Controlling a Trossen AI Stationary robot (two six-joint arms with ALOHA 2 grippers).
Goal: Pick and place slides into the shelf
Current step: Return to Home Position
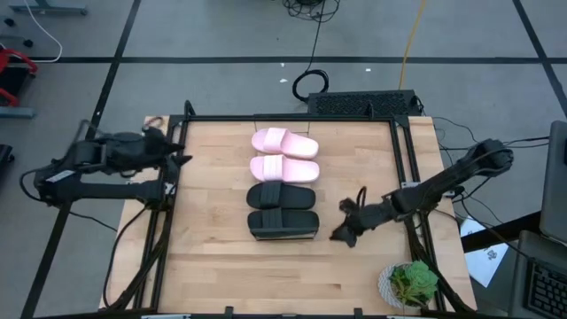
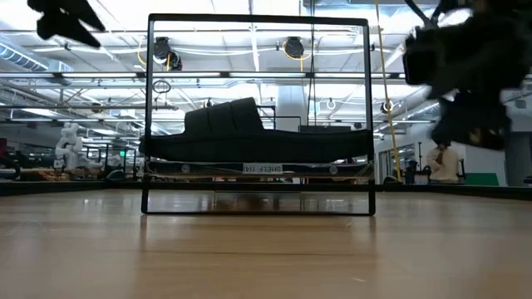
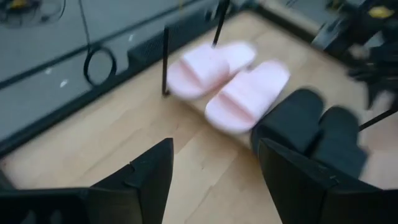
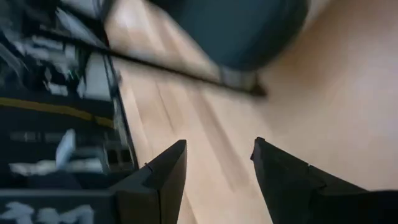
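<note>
Spread wide and holding nothing, the left claw shows its two dark fingers at the front of its own wrist view, and beyond them the slides lie blurred. From above, this claw hangs over the worktop's left edge, well apart from the shelf. The right claw is spread too and empty, and sits low just beside the nearest black slide, not touching it. All four slides lie on the shelf in a row, side by side, long axes running across the worktop from left to right: the two pink slides at the far end, the second black slide between them and the nearest one. The pink straps sit toward the left arm's end. The shelf's board is almost wholly covered from above. In the low view one black slide hides the rest, and both arms are dark blurs, cut off at the upper corners.
</note>
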